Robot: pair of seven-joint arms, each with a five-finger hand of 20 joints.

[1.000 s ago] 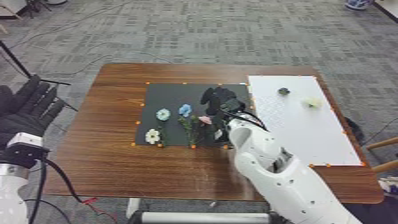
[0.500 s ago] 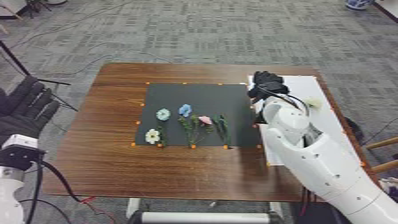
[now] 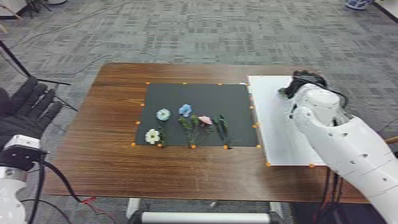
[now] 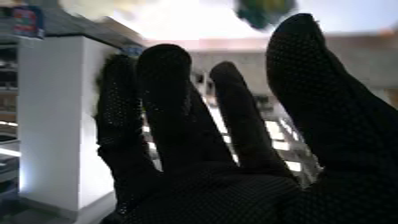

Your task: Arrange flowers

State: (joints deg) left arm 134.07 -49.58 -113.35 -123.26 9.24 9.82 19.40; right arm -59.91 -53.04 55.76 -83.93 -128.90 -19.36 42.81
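The left robot hand (image 3: 28, 111) is held open, fingers straight, left of the brown surface (image 3: 98, 167). On the black mat (image 3: 218, 100) are laid a cream flower (image 3: 152, 136), a pale blue flower (image 3: 163, 114), a blue flower (image 3: 185, 108), a pink flower (image 3: 205, 120) and a leafy stem (image 3: 222, 129). The right robot hand (image 3: 307, 80) is held open over the white board's (image 3: 280, 142) far end, near a blurry green thing (image 4: 264, 11).

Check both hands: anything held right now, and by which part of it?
Nothing held. The right hand is open, with the dark green piece beyond its fingertips, not pinched. The left hand is open and empty.
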